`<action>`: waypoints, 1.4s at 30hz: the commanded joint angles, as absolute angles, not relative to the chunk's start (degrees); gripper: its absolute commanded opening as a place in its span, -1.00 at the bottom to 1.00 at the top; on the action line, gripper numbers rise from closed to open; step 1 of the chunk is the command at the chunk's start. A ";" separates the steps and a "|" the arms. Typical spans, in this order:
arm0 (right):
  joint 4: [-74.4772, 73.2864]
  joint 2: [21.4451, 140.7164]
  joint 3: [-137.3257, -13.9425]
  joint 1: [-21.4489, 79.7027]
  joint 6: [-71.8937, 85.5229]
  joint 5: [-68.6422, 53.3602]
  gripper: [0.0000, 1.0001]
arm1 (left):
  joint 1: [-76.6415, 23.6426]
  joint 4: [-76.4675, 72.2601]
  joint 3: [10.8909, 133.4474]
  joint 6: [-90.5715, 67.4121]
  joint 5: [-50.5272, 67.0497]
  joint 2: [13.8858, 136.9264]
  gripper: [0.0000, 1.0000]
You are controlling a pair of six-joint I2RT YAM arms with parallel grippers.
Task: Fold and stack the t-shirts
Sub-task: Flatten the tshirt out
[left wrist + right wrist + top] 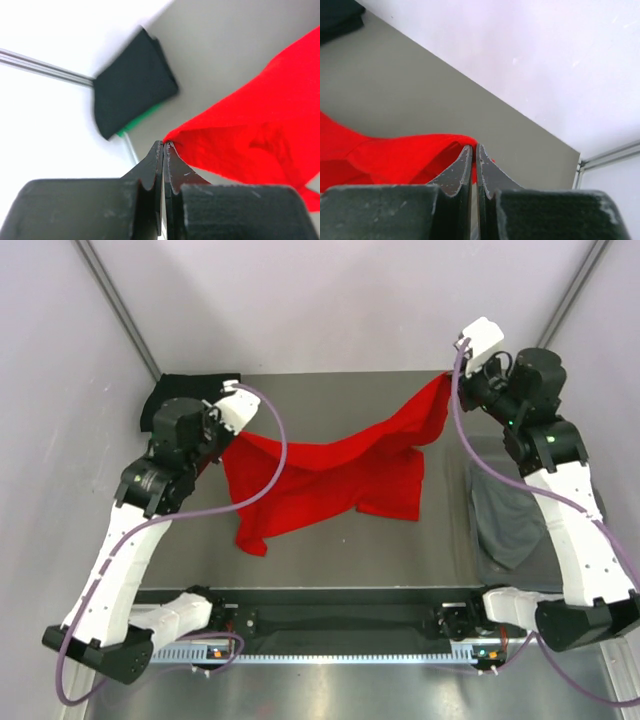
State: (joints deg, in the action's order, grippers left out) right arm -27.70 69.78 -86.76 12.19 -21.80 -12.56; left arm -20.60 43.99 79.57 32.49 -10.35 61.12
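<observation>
red t-shirt point(330, 475) hangs btwn left gripper point(164, 144) & right gripper point(473, 146), each clamped on an edge of it.

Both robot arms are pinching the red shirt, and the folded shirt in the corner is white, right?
Not quite. The folded shirt in the corner is black, not white, as the left wrist view shows. The left tool and the right tool do both pinch the red shirt.

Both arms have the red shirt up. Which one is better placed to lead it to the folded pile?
Left, probably. The left gripper pinches the red t-shirt beside the folded black t-shirt at the far-left corner; the right gripper holds the opposite corner, far from it.
</observation>
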 commanded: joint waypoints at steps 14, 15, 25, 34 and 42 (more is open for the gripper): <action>-31.38 56.43 -103.62 11.16 -23.55 -17.75 -1.00 | -20.13 36.39 92.46 36.91 -17.92 47.03 -1.00; -32.07 55.73 -103.62 11.16 -24.08 -18.36 -1.00 | -20.13 36.13 93.07 37.09 -18.19 45.89 -1.00; -37.09 46.06 -106.17 10.37 -26.54 -23.47 -1.00 | -19.60 33.58 101.33 37.27 -17.93 42.98 -1.00; -35.16 54.21 -113.38 10.11 -30.23 -19.87 -1.00 | -20.65 26.20 101.69 43.85 -21.25 48.34 -1.00; -31.29 62.39 -109.77 10.20 -31.47 -16.53 -1.00 | -22.41 23.55 94.93 46.76 -23.82 52.38 -1.00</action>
